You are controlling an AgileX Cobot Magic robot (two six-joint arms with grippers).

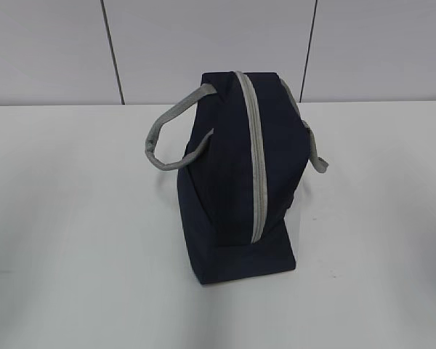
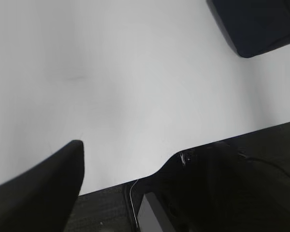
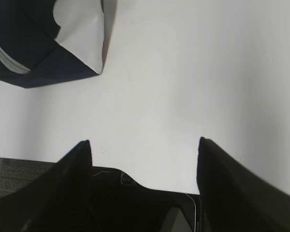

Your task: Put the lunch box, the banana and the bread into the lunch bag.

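The lunch bag (image 1: 240, 167) stands mid-table, dark navy, its grey zipper (image 1: 256, 160) running shut along the top. Grey handles (image 1: 167, 138) hang off both sides. A corner of the bag (image 2: 256, 24) shows at the top right of the left wrist view. Its navy end and white side panel (image 3: 82, 34) show at the top left of the right wrist view. My right gripper (image 3: 144, 141) is open over bare table near the front edge, well short of the bag. Only one dark finger (image 2: 48, 183) of my left gripper shows, with nothing against it. The lunch box, banana and bread are out of view.
The white table (image 1: 73, 233) spreads on all sides of the bag, with a pale panelled wall (image 1: 203, 43) behind it. In both wrist views the table's near edge (image 2: 135, 181) gives way to dark floor and the robot base.
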